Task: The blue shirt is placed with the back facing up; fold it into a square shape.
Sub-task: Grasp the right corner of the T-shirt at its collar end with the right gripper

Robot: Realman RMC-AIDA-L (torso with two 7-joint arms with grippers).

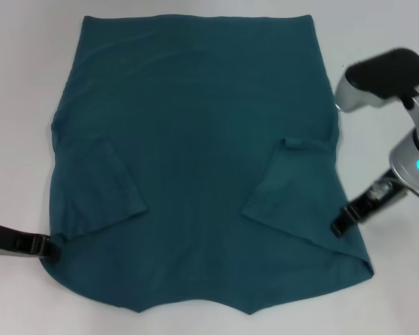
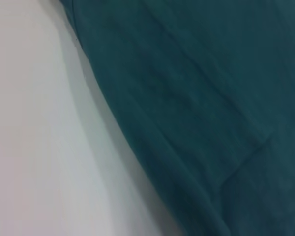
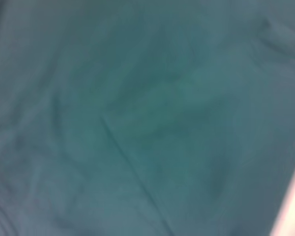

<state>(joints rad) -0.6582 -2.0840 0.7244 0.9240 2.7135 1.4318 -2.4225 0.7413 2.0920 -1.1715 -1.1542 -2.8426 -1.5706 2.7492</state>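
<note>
The blue shirt (image 1: 195, 153) lies spread flat across the middle of the white bench (image 1: 28, 84), its straight hem at the far edge and its collar end nearest the robot, with both short sleeves already turned inward over the body so that the sides run roughly straight. The left gripper (image 1: 54, 246) sits low at the shirt's near left corner, touching the cloth edge; the right gripper (image 1: 339, 227) is moving just above the fabric near the right edge, just beside the folded-in right sleeve (image 1: 283, 185). The left jaws are pinching the cloth, and the right jaws hold none, though whether they are open cannot be told from these views; the left wrist view shows only the shirt's edge against bare bench, and the right wrist view shows nothing but fabric close up. The sleeve step looks complete, and the fold of the body appears to be the one in hand, with both arms placed at the near end of the garment. The next move likely calls for the right arm to take its near corner too, and for both arms to carry the corners toward the far hem together, keeping the sleeves tucked. The soft knit could sag or drag between the 2 grip points, and the near right corner (image 1: 359, 269) already shows a small crease. Nothing else stands on the bench.
</note>
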